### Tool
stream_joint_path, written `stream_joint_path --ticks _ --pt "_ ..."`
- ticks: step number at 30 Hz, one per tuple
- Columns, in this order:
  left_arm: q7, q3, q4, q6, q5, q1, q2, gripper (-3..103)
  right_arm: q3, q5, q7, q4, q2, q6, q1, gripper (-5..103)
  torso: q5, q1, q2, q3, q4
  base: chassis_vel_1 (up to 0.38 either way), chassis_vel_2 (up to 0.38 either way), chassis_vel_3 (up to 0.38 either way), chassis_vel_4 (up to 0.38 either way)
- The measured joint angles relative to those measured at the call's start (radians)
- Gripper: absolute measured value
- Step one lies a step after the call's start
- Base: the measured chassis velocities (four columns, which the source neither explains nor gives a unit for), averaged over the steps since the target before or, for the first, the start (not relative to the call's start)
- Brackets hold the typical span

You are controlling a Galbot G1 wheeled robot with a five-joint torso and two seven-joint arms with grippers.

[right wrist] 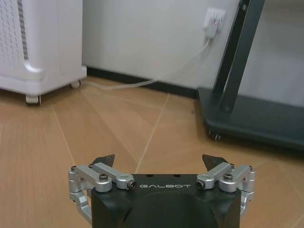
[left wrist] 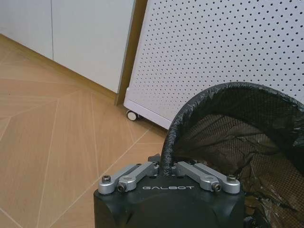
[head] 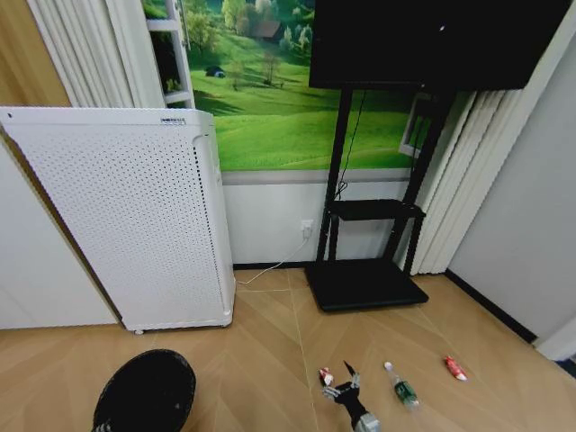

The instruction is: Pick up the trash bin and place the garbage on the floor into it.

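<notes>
In the head view, the right gripper hangs with jaws spread just beside the white-red litter piece; a green piece and a red piece lie near on the floor. The trash bin is at lower left.

In the left wrist view, the left gripper has its jaws pressed together, pinching the bin's rim, before the white perforated appliance.

In the right wrist view, the right gripper's fingertips stand wide apart above the planks.

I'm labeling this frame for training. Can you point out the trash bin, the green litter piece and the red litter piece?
trash bin (head: 148, 389): head view, on its dark mesh side wall.
green litter piece (head: 402, 391): head view, on its green middle, on the floor.
red litter piece (head: 455, 368): head view, on its red body, on the floor.
</notes>
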Motion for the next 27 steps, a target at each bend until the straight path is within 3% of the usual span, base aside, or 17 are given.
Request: stream_joint_path --ticks 15,27 --pt "-0.004 -0.009 -0.025 -0.001 0.033 0.010 -0.031 3 -0.082 0.009 0.010 -0.168 -0.023 -0.081 0.151 100 0.0000 0.000 0.000 0.000 0.0000 0.000 0.000 0.000 0.000" --pt "-0.004 -0.013 -0.026 -0.005 0.036 0.015 -0.038 3 -0.095 -0.029 0.044 -0.336 0.008 -0.088 0.254 100 0.0002 0.000 0.000 0.000 -0.0001 0.000 0.000 0.000 0.000"
